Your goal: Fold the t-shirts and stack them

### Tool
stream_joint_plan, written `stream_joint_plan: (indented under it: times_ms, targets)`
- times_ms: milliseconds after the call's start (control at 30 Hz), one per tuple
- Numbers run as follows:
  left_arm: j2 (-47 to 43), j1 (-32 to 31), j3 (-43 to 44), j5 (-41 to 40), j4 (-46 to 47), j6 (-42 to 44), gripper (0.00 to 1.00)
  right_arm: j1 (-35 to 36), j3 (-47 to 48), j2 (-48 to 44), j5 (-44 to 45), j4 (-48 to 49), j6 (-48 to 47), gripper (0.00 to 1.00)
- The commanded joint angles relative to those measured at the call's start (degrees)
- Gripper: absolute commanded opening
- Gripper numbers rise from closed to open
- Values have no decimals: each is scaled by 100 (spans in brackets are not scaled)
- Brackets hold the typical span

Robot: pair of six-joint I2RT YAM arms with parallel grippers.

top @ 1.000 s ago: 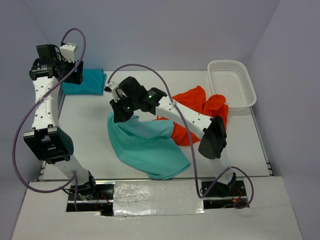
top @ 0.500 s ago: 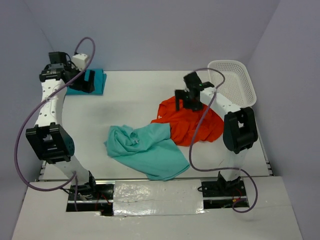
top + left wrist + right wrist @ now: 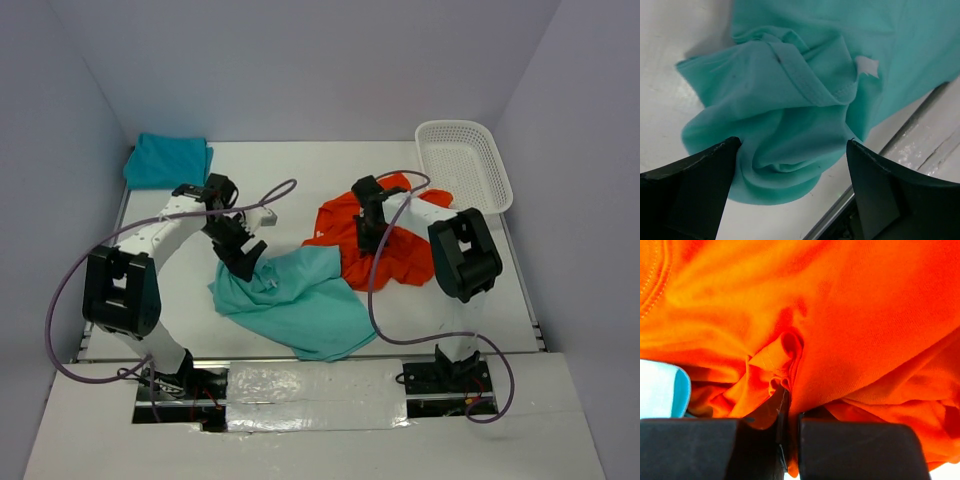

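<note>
Left gripper (image 3: 792, 145): my jaws are spread wide and hold nothing, poised just over the bunched end of the mint shirt (image 3: 305, 305). That shirt lies crumpled on the table (image 3: 280, 175) toward the near edge. Right gripper (image 3: 789, 415): my fingers are clenched on a small pinched fold of the orange shirt (image 3: 340, 225), which is heaped to the right of the mint one and touches it. The teal shirt (image 3: 165, 160) sits in the far left corner, and the basket (image 3: 462, 165) is at far right.
</note>
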Motion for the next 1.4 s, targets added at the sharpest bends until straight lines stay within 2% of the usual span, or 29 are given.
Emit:
stream_joint_plan:
  times_ms: [0, 33, 67, 167, 233, 267, 333, 400, 533, 567, 600, 633, 667, 700, 733, 800, 833, 900, 933, 1033, 1067, 1133, 1167, 1233, 1267, 1367]
  targets:
    - [-261, -175, -298, 238, -47, 258, 99, -213, 576, 78, -183, 30, -127, 0]
    - [-261, -175, -325, 90, 15, 136, 99, -345, 857, 7, -210, -76, -181, 0]
    - [-270, -166, -325, -25, 76, 65, 99, -485, 1539, -254, -253, -120, -216, 0]
    - [-375, -140, -46, -219, 279, -41, 99, -1415, 3281, -678, -105, -305, -208, 0]
    - [-349, -140, 96, -315, 331, -76, 99, -1751, 4604, -740, 395, -358, -269, 0]
    - [-332, -140, 201, -377, 428, -146, 99, -1892, 4891, -749, 640, -280, -313, 0]
    - [-261, -140, 281, -552, 516, -173, 99, -2296, 5166, -828, 1221, -43, -463, 0]
    - [-174, -131, 316, -667, 595, -252, 99, -2751, 5114, -802, 1363, 143, -437, 0]
    - [-156, -17, 465, -1132, 736, -392, 100, -3193, 4912, -495, 1671, -111, -463, 0]
    - [-156, 62, 500, -1194, 762, -402, 99, -3255, 4868, -434, 1723, -173, -463, 7]
    - [-156, 97, 597, -1256, 780, -410, 99, -3377, 4772, -329, 1811, -208, -437, 20]
    - [-156, 132, 641, -1387, 797, -437, 99, -3457, 4745, -267, 1707, -305, -419, 42]
    - [-156, 194, 676, -1467, 824, -463, 99, -3527, 4771, -196, 1550, -436, -384, 74]
    - [-147, 229, 720, -1528, 833, -463, 99, -3554, 5032, 31, 1409, -611, -375, 97]
    - [-147, 264, 790, -1573, 833, -489, 99, -3493, 5235, 172, 1407, -1057, -436, 100]
    - [-147, 449, 939, -1434, 789, -507, 100, -3301, 5553, 314, 1529, -1324, -637, 100]
    - [-138, 536, 1001, -1276, 650, -472, 99, -2934, 5492, 245, 1800, -1282, -1021, 100]
    - [-147, 774, 1115, -775, 482, -411, 99, -2510, 4923, -255, 1978, -1028, -1437, 100]
    - [-182, 818, 1107, -651, 290, -228, 100, -2021, 4668, -501, 1857, -783, -1604, 100]
    - [-524, 818, 836, -46, -115, 447, 99, -1210, 3587, -1476, 1690, -325, -1789, 100]
    - [-725, 818, 748, 95, -386, 546, 99, -642, 3054, -1870, 1271, -227, -1790, 100]
    - [-928, 1045, 458, -87, -311, 189, 99, -103, 2506, -2163, 559, 132, -1615, 100]
    - [-1112, 1308, 387, 17, -214, 91, 100, 431, 1938, -2295, -298, 334, -1371, 99]
    - [-1236, 2168, 264, 850, -117, -321, 98, 978, 1512, -2209, -928, 886, -1211, 96]
    - [-1272, 2885, 237, 966, -90, -436, 96, 1555, 1441, -1912, -1078, 968, -1175, 95]
    - [-1603, 3323, -147, 537, -108, -350, 93, 2323, 2008, -972, -1597, 951, -1394, 96]
